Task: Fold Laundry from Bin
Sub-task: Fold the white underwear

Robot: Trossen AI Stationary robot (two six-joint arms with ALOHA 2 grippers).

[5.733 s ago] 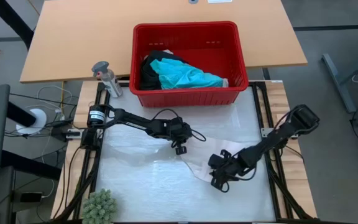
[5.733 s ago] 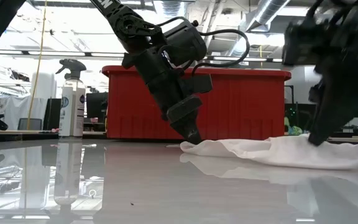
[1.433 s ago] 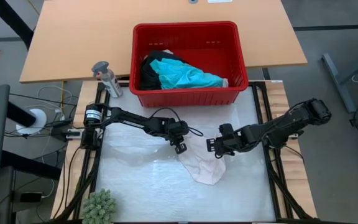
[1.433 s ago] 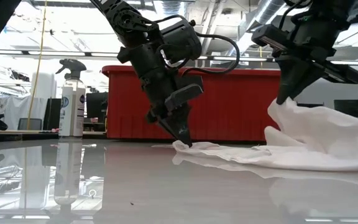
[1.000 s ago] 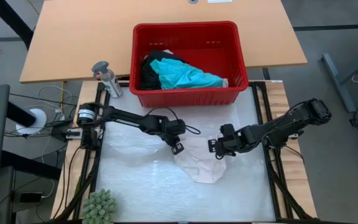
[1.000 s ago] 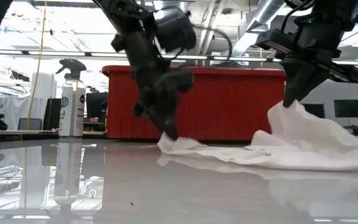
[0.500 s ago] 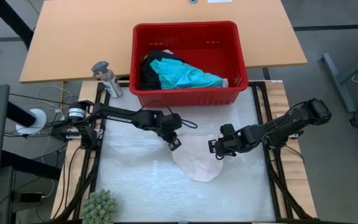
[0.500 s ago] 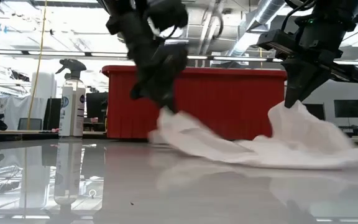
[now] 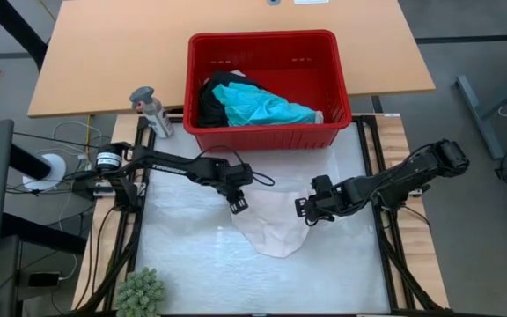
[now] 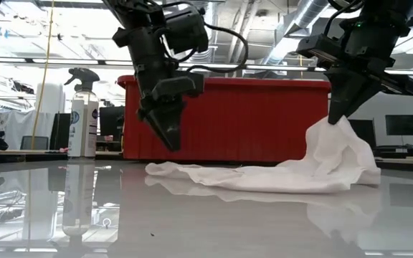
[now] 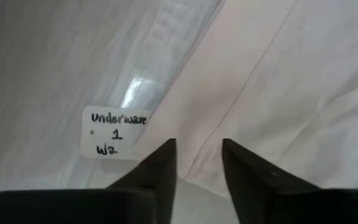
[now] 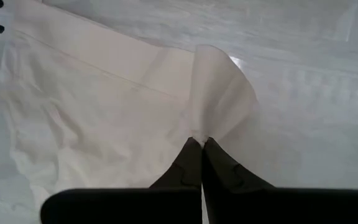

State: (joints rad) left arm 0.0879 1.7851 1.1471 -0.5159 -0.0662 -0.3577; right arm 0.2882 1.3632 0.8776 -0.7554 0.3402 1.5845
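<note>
A small pale pink-white garment [image 9: 271, 231] lies spread on the white table mat [image 9: 183, 255], with a handwritten label [image 11: 115, 132] at its left end. My left gripper [image 9: 234, 206] hangs open just above that end [image 10: 165, 168], nothing between its fingers [image 11: 160, 163]. My right gripper [image 9: 304, 214] is shut on the garment's right end. The red bin [image 9: 267, 132] at the far edge holds a turquoise shirt [image 9: 267, 107], black clothing [image 9: 211, 97] and a bit of white [image 9: 233, 77]. My right gripper pinches a raised fold at the garment's right end [image 12: 211, 115] between its two shut fingers. The fingers slant down from above and from the table's right. That end [image 10: 339, 140] stands lifted off the mat; the rest [image 10: 249, 178] lies slack on it.
A spray bottle [image 9: 150, 110] stands left of the bin. A small green plant [image 9: 139, 291] sits at the near left corner. Bare mat lies in front of and to the left of the garment.
My left gripper has drawn the garment's left end toward the table's left edge, spreading it out, then opened, let go and risen a little. That end now lies flat on the mat. My right gripper has shut on the right end and lifted it.
</note>
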